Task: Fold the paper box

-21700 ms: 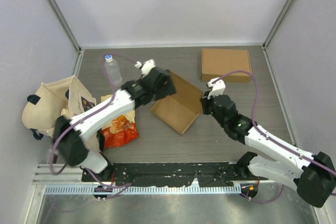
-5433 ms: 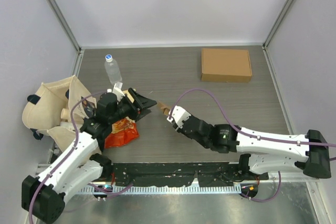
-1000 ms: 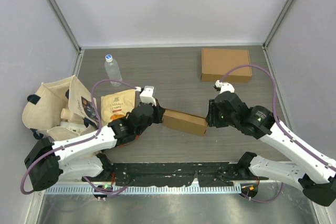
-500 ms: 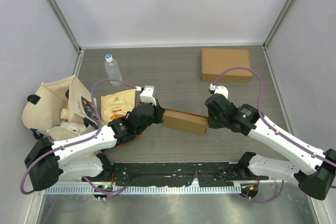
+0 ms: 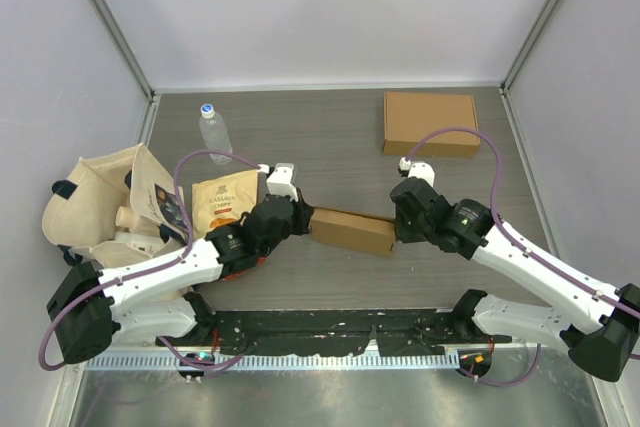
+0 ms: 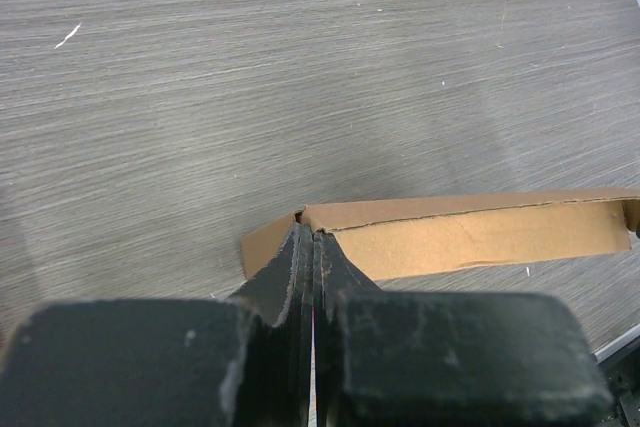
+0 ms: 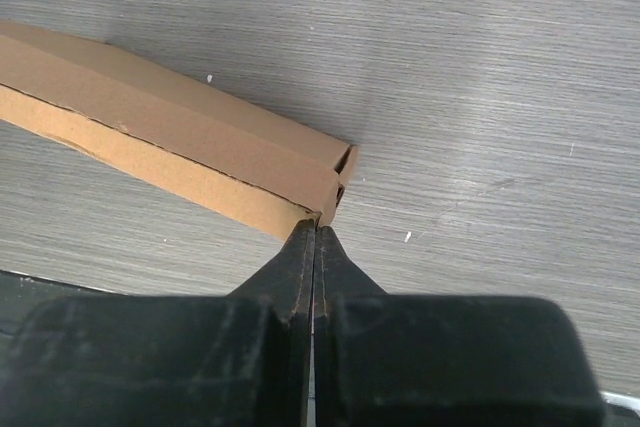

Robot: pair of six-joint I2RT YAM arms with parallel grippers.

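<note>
While the paper box (image 5: 350, 231) lies between them, the left gripper (image 6: 308, 245) and right gripper (image 7: 314, 235), both closed, touch its ends.

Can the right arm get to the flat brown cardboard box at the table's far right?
Probably yes: only bare grey tabletop lies between the right gripper and the flat brown cardboard box; its shut jaws would need opening first.

paper box (image 5: 351, 231): plain brown cardboard, folded into long slim bar. held up mid-bench (image 5: 330, 137), bit slanted, left end farther back. small open gap at right end
</note>
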